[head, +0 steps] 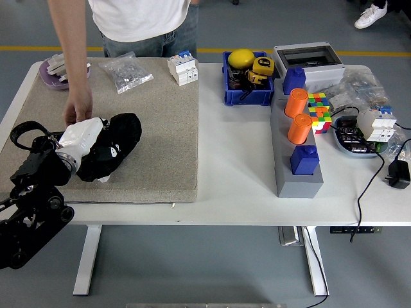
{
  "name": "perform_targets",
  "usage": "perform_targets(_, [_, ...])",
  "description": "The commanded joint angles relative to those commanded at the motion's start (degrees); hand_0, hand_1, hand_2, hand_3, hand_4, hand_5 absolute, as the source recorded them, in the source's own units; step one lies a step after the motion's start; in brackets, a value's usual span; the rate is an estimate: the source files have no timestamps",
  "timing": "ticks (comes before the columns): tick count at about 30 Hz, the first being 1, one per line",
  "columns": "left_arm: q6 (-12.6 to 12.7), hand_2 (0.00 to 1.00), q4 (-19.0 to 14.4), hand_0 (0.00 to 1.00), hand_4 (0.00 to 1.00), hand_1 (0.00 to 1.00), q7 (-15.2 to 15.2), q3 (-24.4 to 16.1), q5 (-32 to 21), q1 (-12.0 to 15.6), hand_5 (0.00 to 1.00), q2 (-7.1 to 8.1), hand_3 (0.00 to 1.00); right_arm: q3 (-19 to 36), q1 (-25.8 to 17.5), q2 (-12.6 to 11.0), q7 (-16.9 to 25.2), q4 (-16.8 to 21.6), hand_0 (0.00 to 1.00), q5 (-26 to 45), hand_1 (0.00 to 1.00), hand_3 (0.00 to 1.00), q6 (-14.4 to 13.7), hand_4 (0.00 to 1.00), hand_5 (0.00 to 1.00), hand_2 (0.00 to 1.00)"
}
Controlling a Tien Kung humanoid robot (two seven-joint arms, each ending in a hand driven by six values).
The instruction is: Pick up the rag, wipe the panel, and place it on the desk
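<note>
1. The left hand, black, lies low on the beige mat at the left of the worktop; it covers the panel, and I cannot tell if its fingers are clenched or if it grasps the rag.
2. A person's hand rests on the mat, just beside the robot's white wrist.
3. Right of the mat stand a blue bin and a grey block with orange cylinders.
</note>
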Motion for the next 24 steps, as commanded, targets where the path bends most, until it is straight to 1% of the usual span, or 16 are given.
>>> perform_targets(6, [0.22, 0.543, 0.38, 0.192, 0.540, 0.176, 0.37, -1.08, 0.54, 0.85, 0.094, 0.53, 0.558, 0.13, -0.05, -0.03, 0.01, 0.08, 0.677, -0.05, 0.653, 0.650, -0.01, 0.998, 0.472, 0.701])
perform_targets(11, [0.35, 0.544, 0.90, 0.191, 0.542, 0.176, 0.44, -2.54, 0.94, 1.97, 0.093, 1.53, 0.559, 0.41, -0.11, -0.07, 0.02, 0.11, 0.679, -0.15, 0.654, 0.649, 0.00, 0.998, 0.471, 0.701])
perform_targets(18, [-0.24, 0.542, 1.77, 0.191, 0.543, 0.175, 0.82, -5.57, 1.65, 3.89, 0.097, 3.27, 0.557, 0.72, -0.36, -0.01, 0.00, 0.06, 0.674, -0.24, 0.652, 0.650, 0.03, 0.998, 0.472, 0.700])
perform_targets(24, [-0.49, 0.542, 2.40, 0.192, 0.543, 0.176, 0.90, -7.55, 2.10, 5.36, 0.097, 4.26, 0.558, 0.96, -0.36, -0.01, -0.01, 0.06, 0.677, -0.58, 0.654, 0.651, 0.03, 0.998, 0.472, 0.700])
